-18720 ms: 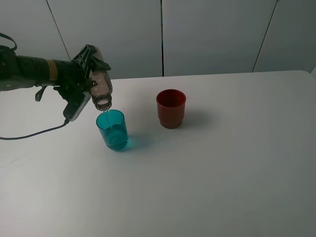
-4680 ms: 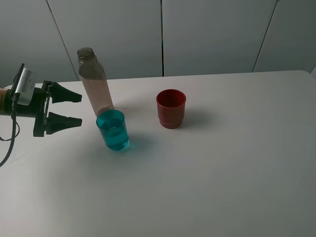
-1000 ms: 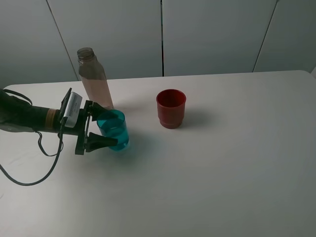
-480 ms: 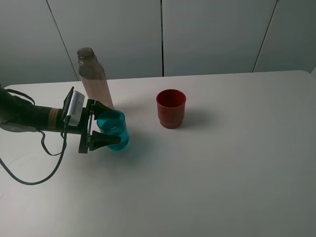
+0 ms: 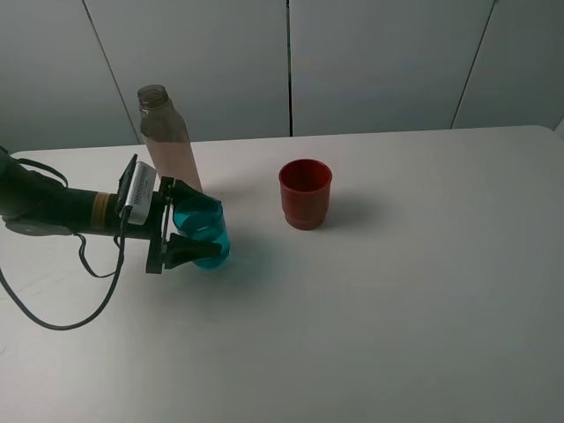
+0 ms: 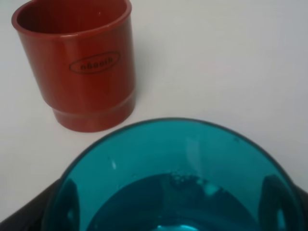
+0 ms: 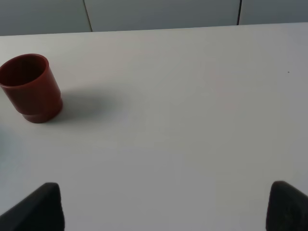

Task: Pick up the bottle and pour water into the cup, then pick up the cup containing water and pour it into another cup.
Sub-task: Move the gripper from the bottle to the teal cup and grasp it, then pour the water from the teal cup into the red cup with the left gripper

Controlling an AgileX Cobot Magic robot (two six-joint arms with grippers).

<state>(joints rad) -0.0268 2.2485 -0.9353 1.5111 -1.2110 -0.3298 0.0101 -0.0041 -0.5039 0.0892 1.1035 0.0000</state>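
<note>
The teal-blue cup (image 5: pixel 204 231) stands on the white table left of centre with water in it. My left gripper (image 5: pixel 203 225) is open, level with the cup, one finger on each side of it. In the left wrist view the cup (image 6: pixel 178 183) fills the lower half and the dark fingers (image 6: pixel 67 202) show through its walls. The red cup (image 5: pixel 305 193) stands upright to the right, apart; it also shows in the left wrist view (image 6: pixel 79 62) and right wrist view (image 7: pixel 31 87). The smoky bottle (image 5: pixel 167 141) stands upright behind the teal cup. My right gripper (image 7: pixel 168 207) is open above bare table.
The white table (image 5: pixel 397 291) stretches right and forward of the cups. A grey panelled wall (image 5: pixel 379 62) runs behind its far edge. A black cable (image 5: pixel 79 308) loops from the left arm across the table's left side.
My left gripper has slid to the right, so its open fingers now reach further along both sides of the teal cup. The cups and the bottle have not moved.
</note>
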